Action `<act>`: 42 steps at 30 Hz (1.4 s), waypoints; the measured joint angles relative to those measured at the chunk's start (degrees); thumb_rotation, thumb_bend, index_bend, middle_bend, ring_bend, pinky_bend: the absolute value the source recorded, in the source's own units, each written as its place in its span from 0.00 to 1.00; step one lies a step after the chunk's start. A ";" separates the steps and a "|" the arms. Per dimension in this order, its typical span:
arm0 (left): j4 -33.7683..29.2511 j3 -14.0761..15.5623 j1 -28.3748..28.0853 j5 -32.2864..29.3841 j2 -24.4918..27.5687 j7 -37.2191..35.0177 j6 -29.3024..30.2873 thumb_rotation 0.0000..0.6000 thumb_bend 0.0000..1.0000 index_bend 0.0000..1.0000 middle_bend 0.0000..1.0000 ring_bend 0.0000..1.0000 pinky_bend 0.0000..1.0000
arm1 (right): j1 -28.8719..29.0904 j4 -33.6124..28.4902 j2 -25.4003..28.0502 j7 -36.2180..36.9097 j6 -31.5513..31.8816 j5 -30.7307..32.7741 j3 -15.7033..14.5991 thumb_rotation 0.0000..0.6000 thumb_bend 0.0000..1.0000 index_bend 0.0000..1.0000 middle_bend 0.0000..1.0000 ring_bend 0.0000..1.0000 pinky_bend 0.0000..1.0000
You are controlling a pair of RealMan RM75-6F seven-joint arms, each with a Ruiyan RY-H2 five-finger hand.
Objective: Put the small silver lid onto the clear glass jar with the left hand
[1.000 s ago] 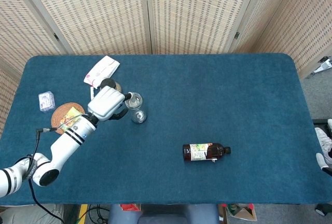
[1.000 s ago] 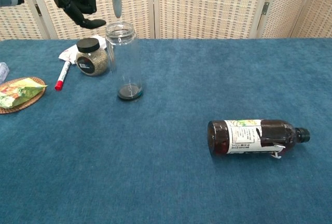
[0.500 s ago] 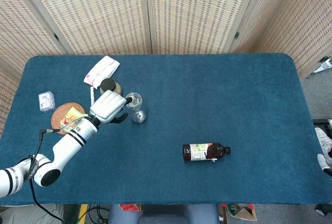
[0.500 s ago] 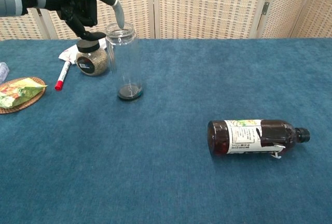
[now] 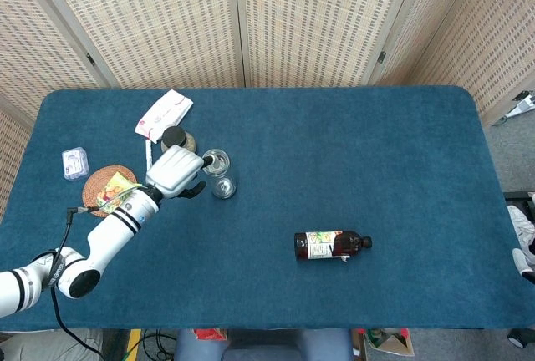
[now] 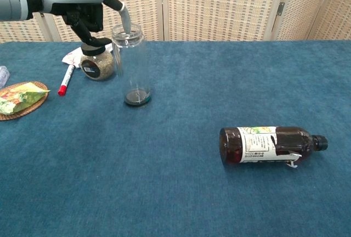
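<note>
We had left hand (image 6: 82, 12) at rim of clear glass jar (image 6: 131, 64), one finger over mouth, likely aligning drop. Small silver lid not visible; couldn't tell whether hand held it or how the fingers were closed. Jar upright mid-left on table (image 5: 334, 152). Right hand out of view.

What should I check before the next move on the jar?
1. Jar upright, mouth open: ok.
2. Left robot hand at the jar mouth, one finger over the rim: ok.
3. Lid in the robot hand: cannot tell; no lid shows in either view.
4. Lid on the jar: not ok; mouth looks uncovered.
5. Black-capped jar close by, below the robot hand: not ok, may get bumped.
6. Brown bottle lying well clear: ok.
</note>
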 measured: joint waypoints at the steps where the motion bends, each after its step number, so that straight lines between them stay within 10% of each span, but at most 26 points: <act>1: 0.07 0.04 -0.06 -0.20 -0.06 0.12 -0.12 1.00 0.43 0.33 1.00 1.00 1.00 | -0.01 0.06 -0.02 0.02 -0.05 0.07 0.00 1.00 0.30 0.03 0.18 0.15 0.17; 42: -0.35 1.10 -1.21 -3.39 -0.70 2.70 -0.96 1.00 0.43 0.33 1.00 1.00 1.00 | -0.23 0.66 -0.10 0.64 -0.11 0.31 0.22 1.00 0.30 0.03 0.18 0.15 0.17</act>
